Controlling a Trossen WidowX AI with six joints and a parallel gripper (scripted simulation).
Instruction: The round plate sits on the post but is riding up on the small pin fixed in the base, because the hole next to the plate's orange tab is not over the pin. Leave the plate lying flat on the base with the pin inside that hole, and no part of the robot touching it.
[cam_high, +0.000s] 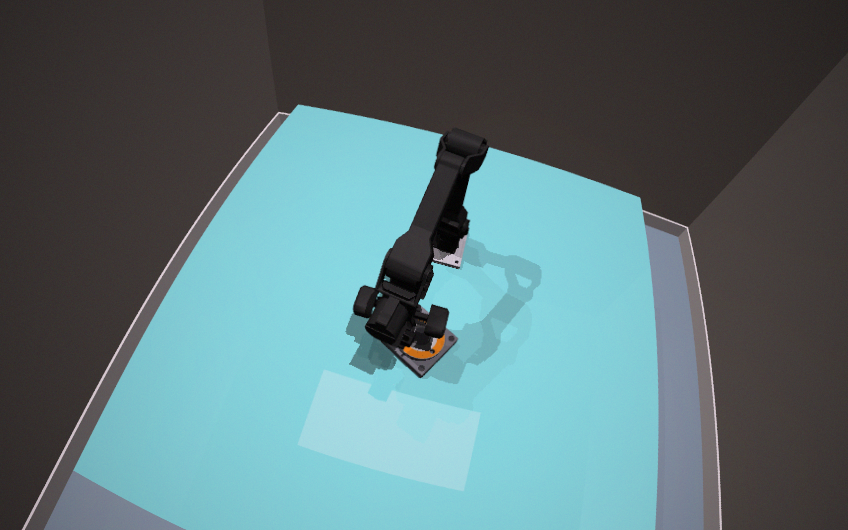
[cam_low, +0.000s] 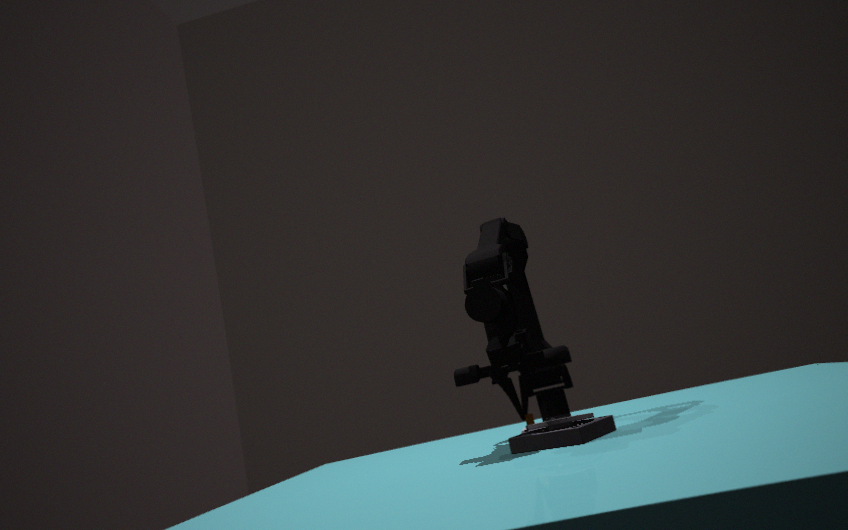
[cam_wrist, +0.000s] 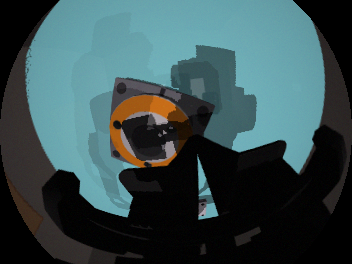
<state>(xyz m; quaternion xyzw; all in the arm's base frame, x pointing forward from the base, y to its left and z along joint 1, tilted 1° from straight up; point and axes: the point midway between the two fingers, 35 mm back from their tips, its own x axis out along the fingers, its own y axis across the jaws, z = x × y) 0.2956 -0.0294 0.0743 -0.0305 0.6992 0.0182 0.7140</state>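
The round plate has an orange ring and pale centre. It sits on the dark square base. Its orange tab stands up in the exterior view. My gripper is shut with nothing seen between its fingertips. The tips point down, right beside the tab in the exterior view; whether they touch it I cannot tell. In the wrist view the fingers cover the plate's lower right edge and the tab is hidden. The pin is hidden, shadow darkens the post, and the plate's tilt cannot be judged.
My arm reaches over the base from its pale mounting plate behind and covers part of it in the top view. A pale rectangle is on the turquoise table top in front of the base.
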